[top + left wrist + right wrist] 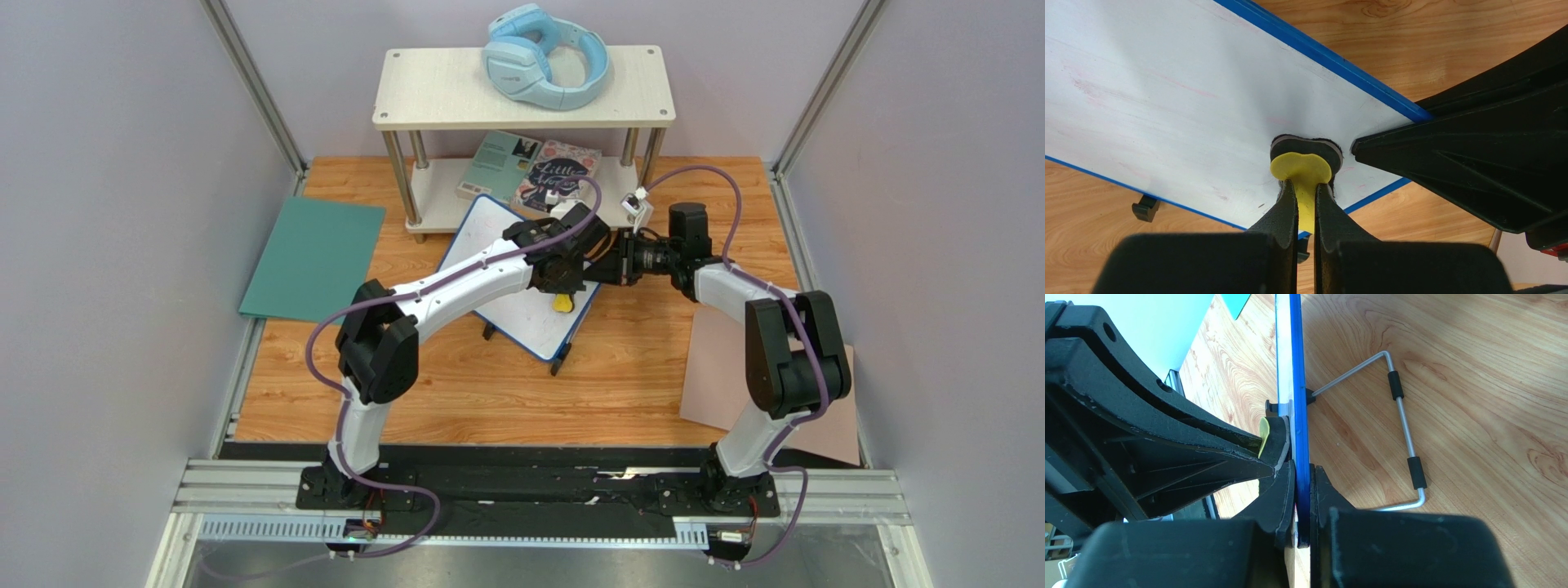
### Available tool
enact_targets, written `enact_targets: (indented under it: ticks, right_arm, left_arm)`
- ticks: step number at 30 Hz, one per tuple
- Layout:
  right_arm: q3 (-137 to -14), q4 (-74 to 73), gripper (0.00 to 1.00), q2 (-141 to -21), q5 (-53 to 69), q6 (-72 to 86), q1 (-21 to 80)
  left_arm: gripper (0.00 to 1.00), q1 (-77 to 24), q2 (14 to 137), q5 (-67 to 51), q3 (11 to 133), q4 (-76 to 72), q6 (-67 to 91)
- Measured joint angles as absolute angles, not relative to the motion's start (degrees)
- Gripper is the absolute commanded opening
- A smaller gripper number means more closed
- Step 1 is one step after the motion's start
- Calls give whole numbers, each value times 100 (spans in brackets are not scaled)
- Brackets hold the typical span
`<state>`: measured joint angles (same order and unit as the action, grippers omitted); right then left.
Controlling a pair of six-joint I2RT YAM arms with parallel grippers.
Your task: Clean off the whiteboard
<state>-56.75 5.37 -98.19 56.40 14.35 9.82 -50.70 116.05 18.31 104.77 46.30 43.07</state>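
Note:
The whiteboard [509, 263], white with a thin blue rim and faint pink marks, stands tilted on the wooden table. My left gripper [561, 288] is shut on a yellow eraser [563, 301]. In the left wrist view the eraser [1303, 168] has its dark pad pressed on the whiteboard [1168, 92] near the lower right corner, with the gripper [1306, 199] clamped on its handle. My right gripper [605, 263] is shut on the board's right edge. In the right wrist view its jaws [1303, 484] pinch the blue rim [1296, 367]; the eraser [1264, 438] shows just left of it.
A wire stand [1404, 416] props up the board's back. Behind stands a small shelf [417, 92] with blue headphones [546, 55] on top and books [534, 165] below. A teal sheet [313, 257] lies at the left, a tan-pink sheet [718, 368] at the right.

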Motion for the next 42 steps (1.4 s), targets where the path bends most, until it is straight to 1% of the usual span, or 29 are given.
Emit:
enact_targets:
  ticks: [3, 9, 13, 19, 27, 34, 42]
  right_arm:
    - [-5675, 530, 0, -9824, 5621, 1455, 982]
    - [-5675, 519, 0, -9828, 5621, 1466, 985]
    - [-5675, 515, 0, -9828, 5631, 1472, 985]
    - [-5675, 497, 0, -9828, 5614, 1468, 982]
    - [-5675, 482, 0, -9828, 5651, 1455, 982]
    - [-5675, 473, 0, -9828, 5651, 1446, 982]
    - [-5675, 491, 0, -9828, 5649, 1433, 991]
  left_arm:
    - [0, -5063, 11603, 1813, 10449, 4602, 4303]
    - [0, -5063, 11312, 1826, 9907, 4088, 4263]
    - [0, -5118, 11321, 1883, 9929, 4084, 4060]
    - [0, -5349, 11566, 2165, 10296, 4372, 3800]
    - [0, -5575, 11609, 2399, 10294, 4329, 3785]
    - [0, -5572, 11406, 2469, 9876, 3948, 3918]
    - [0, -4928, 10829, 1894, 8932, 3468, 4362]
